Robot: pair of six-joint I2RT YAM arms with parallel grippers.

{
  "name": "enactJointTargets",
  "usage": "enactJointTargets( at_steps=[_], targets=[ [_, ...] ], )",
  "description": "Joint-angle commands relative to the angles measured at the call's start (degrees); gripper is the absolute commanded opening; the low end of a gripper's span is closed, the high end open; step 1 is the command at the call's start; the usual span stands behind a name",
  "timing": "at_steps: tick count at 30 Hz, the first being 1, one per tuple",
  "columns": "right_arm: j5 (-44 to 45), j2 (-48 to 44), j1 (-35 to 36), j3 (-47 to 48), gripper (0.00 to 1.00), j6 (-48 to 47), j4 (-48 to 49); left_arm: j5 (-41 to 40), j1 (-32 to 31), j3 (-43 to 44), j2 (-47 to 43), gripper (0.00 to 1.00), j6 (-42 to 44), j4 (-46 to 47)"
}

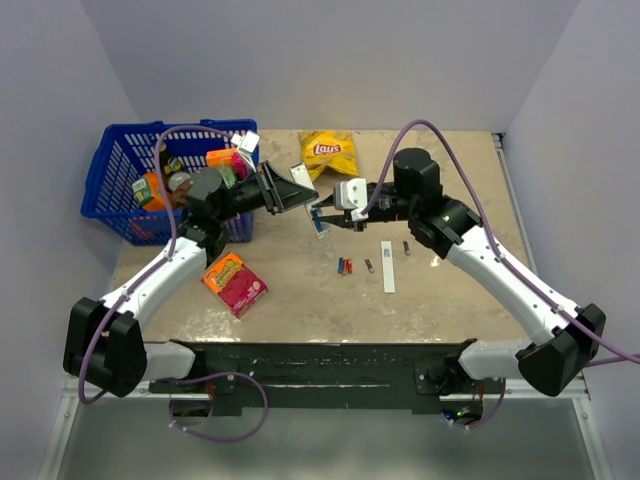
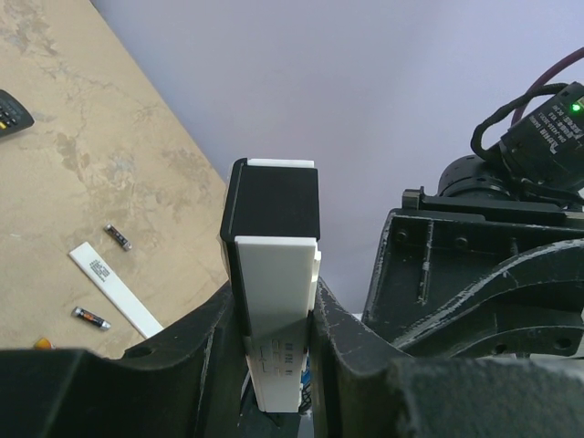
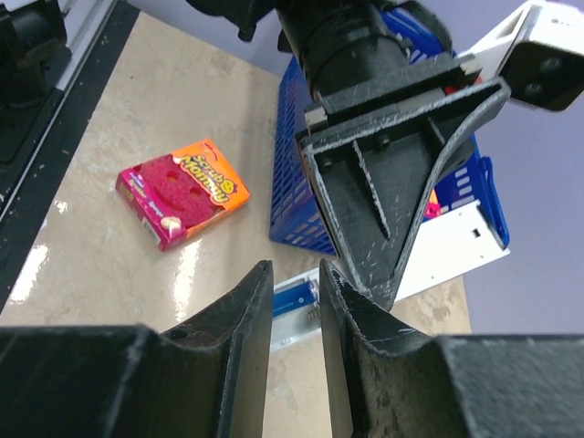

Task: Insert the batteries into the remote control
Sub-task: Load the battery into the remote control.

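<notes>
Beige bench [image 1: 430, 300] lies under both arms, each bent at the elbow and reaching inward to meet above its middle. Clamped on the white remote control [image 2: 278, 310], the left gripper [image 1: 303, 196] holds it off the bench; the right gripper [image 3: 294, 278] sits just beside it, fingers narrowly apart and empty. One blue battery [image 3: 297, 297] lies in the remote, and loose batteries [image 1: 344, 266] rest on the bench nearer the bases.

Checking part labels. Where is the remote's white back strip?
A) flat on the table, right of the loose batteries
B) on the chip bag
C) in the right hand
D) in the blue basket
A: the white back strip lies flat on the table, right of the loose batteries, while the left hand holds the remote.
</notes>
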Motion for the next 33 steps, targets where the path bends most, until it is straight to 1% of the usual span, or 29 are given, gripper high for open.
enactJointTargets(
  at_steps=[1,10,22,33],
  targets=[
    [2.6,-1.3,0.0,-1.3,0.31,1.1,1.3,0.5,-0.1,0.0,-0.5,0.00,-0.7,3.4],
    [4.2,-1.1,0.0,-2.4,0.31,1.2,1.9,0.4,0.0,0.0,-0.4,0.00,-0.8,3.5],
    [1.6,0.8,0.0,-1.3,0.29,1.4,1.2,0.5,-0.1,0.2,-0.3,0.00,-0.9,3.9],
    [1.3,1.9,0.0,-0.4,0.29,0.9,-0.3,0.7,-0.1,0.6,-0.1,0.00,-0.8,3.9]
  ],
)
